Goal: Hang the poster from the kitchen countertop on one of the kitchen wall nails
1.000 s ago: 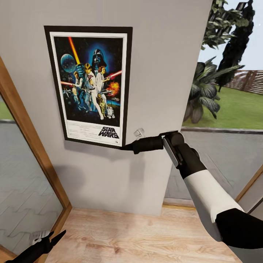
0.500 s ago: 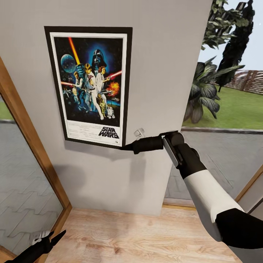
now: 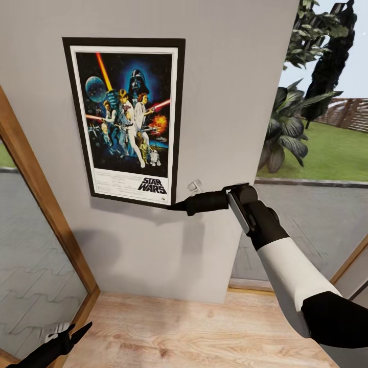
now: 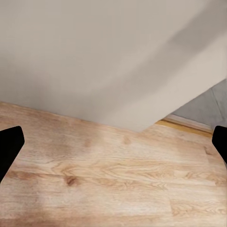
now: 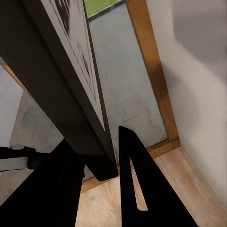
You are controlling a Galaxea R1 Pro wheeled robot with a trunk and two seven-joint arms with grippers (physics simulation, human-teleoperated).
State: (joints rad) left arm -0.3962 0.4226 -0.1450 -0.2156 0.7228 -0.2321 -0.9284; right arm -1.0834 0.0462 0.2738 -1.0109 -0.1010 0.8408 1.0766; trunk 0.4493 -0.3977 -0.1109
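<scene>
Head view, going left to right: the left gripper (image 3: 71, 335) sits way down low near the wooden floor (image 3: 204, 332), just by the wood-framed glass door (image 3: 30, 245), and it's holding nothing. In the left wrist view its two black fingertips (image 4: 9, 146) sit at opposite edges of the picture with bare floorboards between them, so it's spread wide. Next along is the poster (image 3: 128, 120), upright and held out in front of the light-grey wall (image 3: 225, 92) (Star Wars art, white border, thin black frame, logo at the bottom). Its lower right corner is where the right gripper (image 3: 176, 206) has hold of it, with the mostly white forearm reaching in from the right and a small white piece (image 3: 194, 185) sitting just above the wrist. The right wrist view backs this up: the dark frame edge (image 5: 90, 142) of the poster runs down between the two black fingers (image 5: 137, 184), which sit narrow on either side of the corner, touching it. I can't make out any nail behind the poster, so I can't tell if it's actually hooked on anything. Further right the wall ends at a big window (image 3: 317, 153) with leafy plants (image 3: 286, 128), lawn and a fence outside.
</scene>
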